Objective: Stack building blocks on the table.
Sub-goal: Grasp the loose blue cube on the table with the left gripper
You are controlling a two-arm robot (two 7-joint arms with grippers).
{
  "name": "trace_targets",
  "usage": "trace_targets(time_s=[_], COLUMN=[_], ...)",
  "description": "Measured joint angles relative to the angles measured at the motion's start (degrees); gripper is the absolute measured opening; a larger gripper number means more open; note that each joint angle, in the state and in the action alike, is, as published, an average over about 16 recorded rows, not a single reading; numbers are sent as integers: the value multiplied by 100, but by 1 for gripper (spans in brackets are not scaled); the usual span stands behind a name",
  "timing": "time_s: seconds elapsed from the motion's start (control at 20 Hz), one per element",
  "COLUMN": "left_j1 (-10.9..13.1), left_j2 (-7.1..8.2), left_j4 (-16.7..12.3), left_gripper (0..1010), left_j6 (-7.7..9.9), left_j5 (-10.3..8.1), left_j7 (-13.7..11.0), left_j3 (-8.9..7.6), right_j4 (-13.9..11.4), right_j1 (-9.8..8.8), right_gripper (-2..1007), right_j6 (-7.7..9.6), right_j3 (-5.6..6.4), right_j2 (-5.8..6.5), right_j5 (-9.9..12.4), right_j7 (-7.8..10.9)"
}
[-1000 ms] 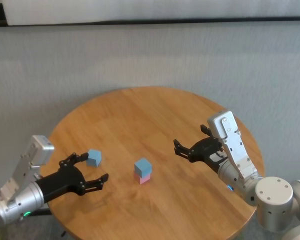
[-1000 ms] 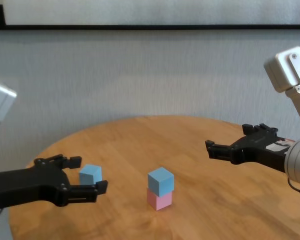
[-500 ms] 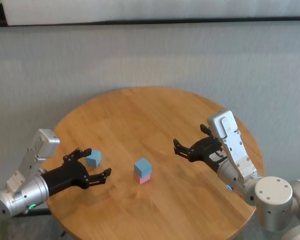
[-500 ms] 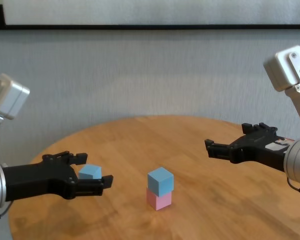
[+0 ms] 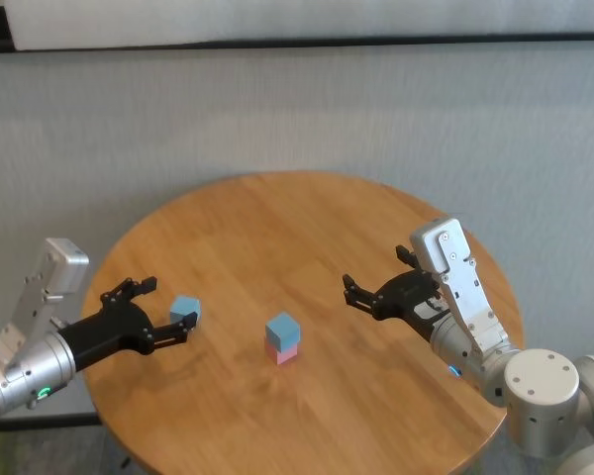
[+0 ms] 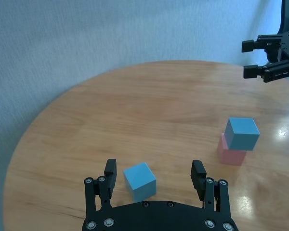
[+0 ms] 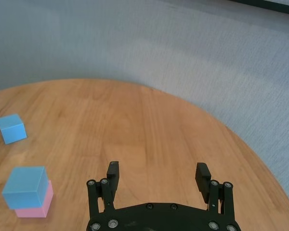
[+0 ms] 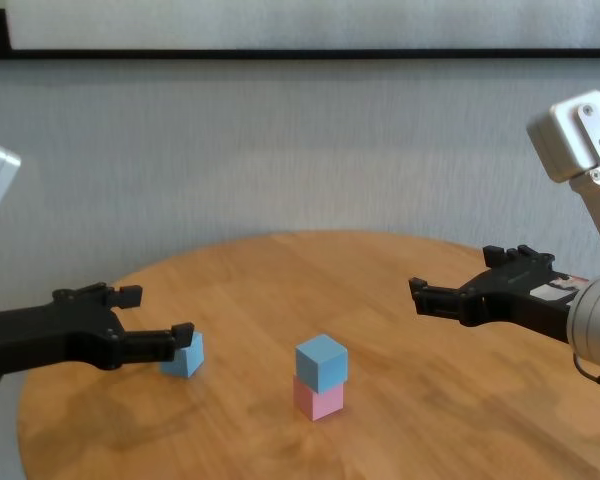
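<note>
Head view: round honey-brown wood-plank desk point(image 5: 307, 228) w/ a light blue matte cube point(image 5: 283, 328) sitting on a pale pink matte cube point(image 5: 286, 351) near desk centre; a second, loose light blue matte cube point(image 5: 185, 310) lies on the desk toward the left edge. Left end effector point(image 5: 150, 312) spread wide, holding nothing, its tips just beside the loose blue cube. Right end effector point(image 5: 368, 293) hangs over the desk's right part, well apart from the stack, also spread wide and empty. Left wrist view: loose blue cube point(image 6: 139, 180) lies between the two black fingers point(image 6: 198, 174), nearer one finger, no visible contact; blue-on-pink stack point(image 6: 239, 141) farther off, right end effector point(image 6: 254, 58) beyond it. Right wrist view: right fingers point(image 7: 112, 171) apart over bare wood; stack point(image 7: 30, 191) and loose cube point(image 7: 12, 128) off to one side. Chest view: left end effector point(image 8: 150, 318) above the desk, one fingertip in front of the loose cube point(image 8: 186, 354); stack point(image 8: 320, 376) mid-desk; right end effector point(image 8: 448, 283) raised above the surface.
</note>
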Motion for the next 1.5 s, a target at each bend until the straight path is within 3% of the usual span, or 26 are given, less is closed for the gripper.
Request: trace_targets(time_s=[0.6, 0.85, 1.1, 1.5], left_j1=[-495, -656, -698, -612], left_j2=[-326, -446, -451, -291], left_j4=[1134, 1506, 1523, 1049], left_gripper=[1000, 1000, 1000, 1000], left_j6=[-465, -606, -585, -304], left_j5=[-329, -373, -269, 65], left_j7=[-487, -606, -577, -427], left_j3=[-177, -206, -161, 38], right_j4=[3, 3, 3, 3], right_j1=[3, 3, 3, 3], right_gripper=[1000, 1000, 1000, 1000], right_j6=[-3, -3, -3, -3], right_j3=[0, 0, 0, 0], right_j2=[-4, -4, -4, -4], right_j5=[3, 4, 4, 4], right_j7=[0, 1, 1, 1])
